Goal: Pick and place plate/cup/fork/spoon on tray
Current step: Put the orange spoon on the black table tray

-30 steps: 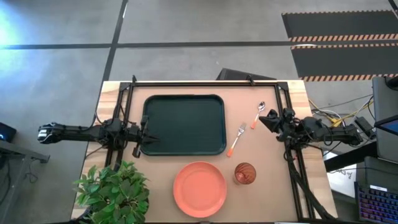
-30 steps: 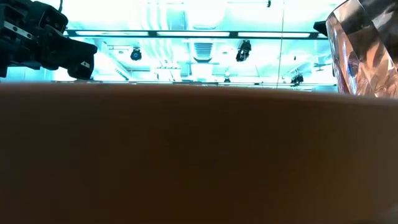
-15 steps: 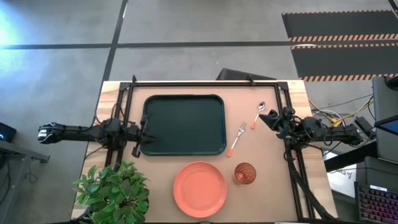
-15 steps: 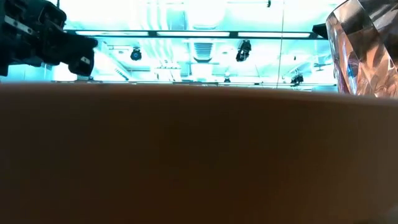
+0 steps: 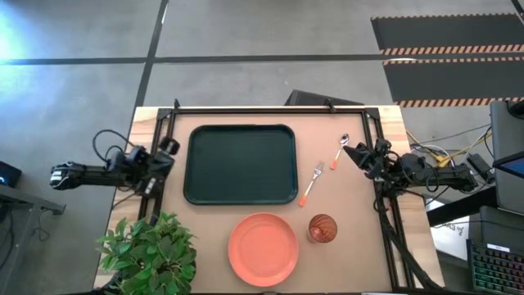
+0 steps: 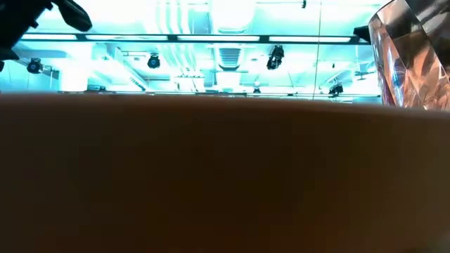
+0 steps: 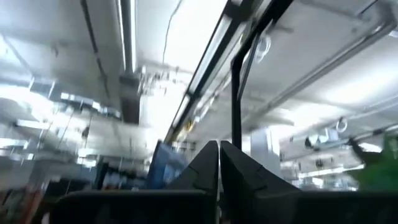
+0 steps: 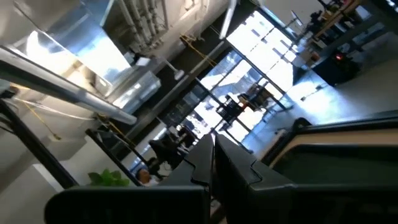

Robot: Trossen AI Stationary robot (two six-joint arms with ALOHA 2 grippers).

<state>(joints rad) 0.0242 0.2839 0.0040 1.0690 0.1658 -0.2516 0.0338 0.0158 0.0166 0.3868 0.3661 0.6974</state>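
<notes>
Tilting upward, left pincer (image 5: pixel 169 148) closed

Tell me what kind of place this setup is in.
Probably a robotics lab or industrial workshop. A wooden table stands on a grey concrete floor with striped hazard markings. The low view shows a high ceiling with light strips, and a keyboard sits beside the table.
</notes>
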